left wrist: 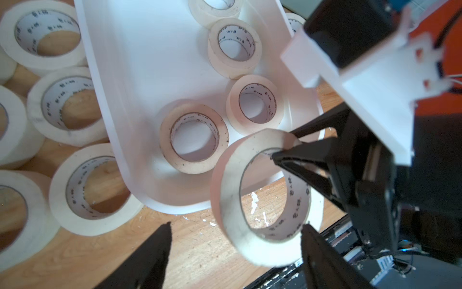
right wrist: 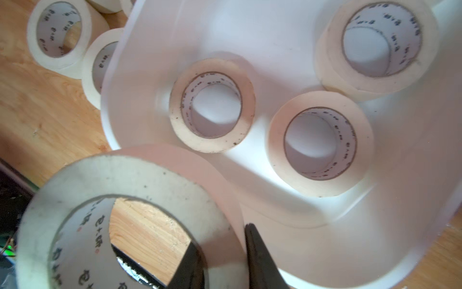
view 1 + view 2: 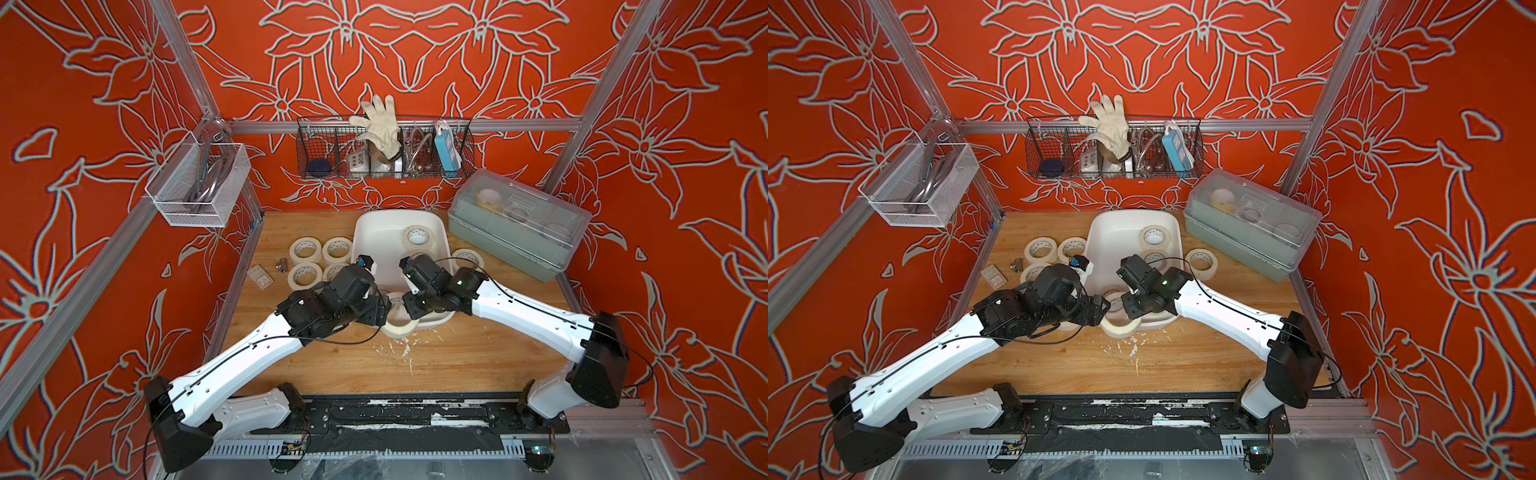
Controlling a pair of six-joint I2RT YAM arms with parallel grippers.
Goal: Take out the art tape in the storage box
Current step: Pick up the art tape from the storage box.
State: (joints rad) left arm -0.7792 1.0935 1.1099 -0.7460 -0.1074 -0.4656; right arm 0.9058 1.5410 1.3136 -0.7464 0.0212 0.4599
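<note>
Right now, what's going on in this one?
The right gripper is clamped on the wall of one tape roll, holding it tilted over the near rim of the storage box. The left gripper is open, its fingers spread either side of that roll without gripping it. Four more rolls lie in the box; other rolls lie on the wooden table beside it.

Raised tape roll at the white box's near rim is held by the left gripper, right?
No: the raised tape roll at the white box's near rim is held by the right gripper, the left gripper standing open; the left wrist view shows it.
</note>
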